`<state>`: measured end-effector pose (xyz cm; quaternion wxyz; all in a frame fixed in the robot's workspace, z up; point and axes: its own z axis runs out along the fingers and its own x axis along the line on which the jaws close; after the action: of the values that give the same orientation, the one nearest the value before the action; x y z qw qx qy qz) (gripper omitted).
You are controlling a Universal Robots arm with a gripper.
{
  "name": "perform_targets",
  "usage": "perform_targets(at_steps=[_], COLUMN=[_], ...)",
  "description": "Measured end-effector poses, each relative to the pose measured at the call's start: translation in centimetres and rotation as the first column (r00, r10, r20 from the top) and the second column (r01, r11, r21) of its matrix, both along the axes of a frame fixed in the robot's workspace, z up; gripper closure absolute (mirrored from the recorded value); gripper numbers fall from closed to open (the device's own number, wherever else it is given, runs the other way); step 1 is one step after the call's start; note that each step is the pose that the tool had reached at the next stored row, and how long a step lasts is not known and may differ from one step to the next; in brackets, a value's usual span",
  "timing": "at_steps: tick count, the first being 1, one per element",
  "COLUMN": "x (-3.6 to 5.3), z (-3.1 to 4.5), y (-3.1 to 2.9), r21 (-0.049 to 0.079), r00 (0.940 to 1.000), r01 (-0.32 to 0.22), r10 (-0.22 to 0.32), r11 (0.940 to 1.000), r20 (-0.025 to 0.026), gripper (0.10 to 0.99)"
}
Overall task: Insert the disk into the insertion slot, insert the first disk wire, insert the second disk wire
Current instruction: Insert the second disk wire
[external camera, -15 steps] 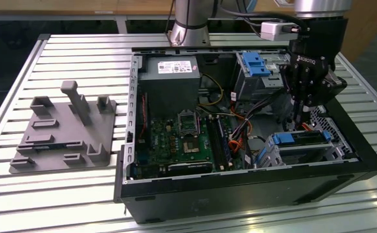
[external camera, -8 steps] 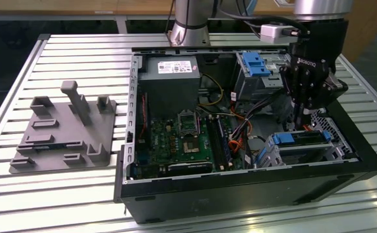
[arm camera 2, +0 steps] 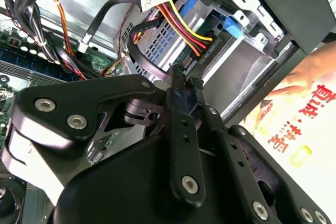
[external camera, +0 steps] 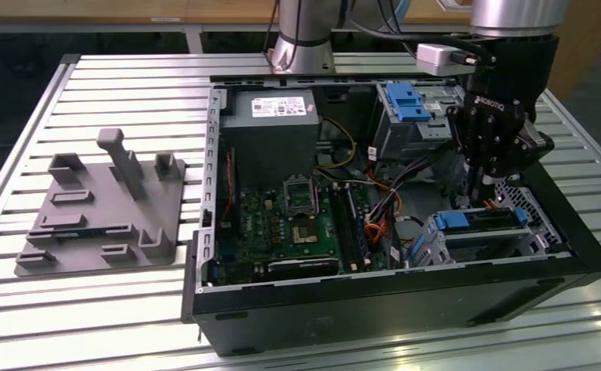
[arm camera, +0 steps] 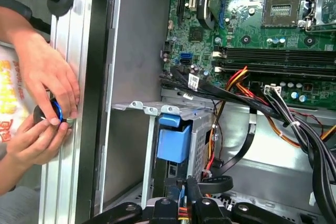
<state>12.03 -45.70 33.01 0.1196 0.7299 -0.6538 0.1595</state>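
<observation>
On a slatted metal table [external camera: 124, 85], loose wires [external camera: 383, 205] in the open computer case [external camera: 383, 309] crowd the gripper [external camera: 479, 193], pinched narrow on a black cable [arm camera 2: 137, 59].

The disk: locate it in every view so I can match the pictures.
Exterior view: the disk sits in the insertion slot, exterior view's right, just below the gripper.
Second wrist view: its blue caddy shows beyond the black wire in the gripper's shut jaws.
First wrist view: blue caddy between gripper and motherboard, beside the case wall.
Shared landmark: the green motherboard.
</observation>
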Motion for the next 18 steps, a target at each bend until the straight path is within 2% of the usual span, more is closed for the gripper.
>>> perform_targets(at_steps=[2, 3, 6, 8, 12, 14, 18], x=[0.0, -0.01, -0.01, -0.01, 0.0, 0.0, 0.0], z=[0.0, 0.01, 0.0, 0.0, 0.0, 0.01, 0.0], y=[0.0, 0.0, -0.01, -0.02, -0.03, -0.04, -0.05], r21=[0.0, 0.01, 0.053, 0.065, 0.073, 0.074, 0.076], r00=[1.0, 1.0, 1.0, 1.0, 1.0, 1.0, 1.0], r01=[0.0, 0.0, 0.0, 0.0, 0.0, 0.0, 0.0], r10=[0.0, 0.0, 0.0, 0.0, 0.0, 0.0, 0.0], r11=[1.0, 0.9999, 0.9986, 0.9979, 0.9974, 0.9973, 0.9971], r20=[0.0, 0.0, 0.0, 0.0, 0.0, 0.0, 0.0], gripper=[0.871, 0.871, 0.871, 0.871, 0.871, 0.941, 0.941])
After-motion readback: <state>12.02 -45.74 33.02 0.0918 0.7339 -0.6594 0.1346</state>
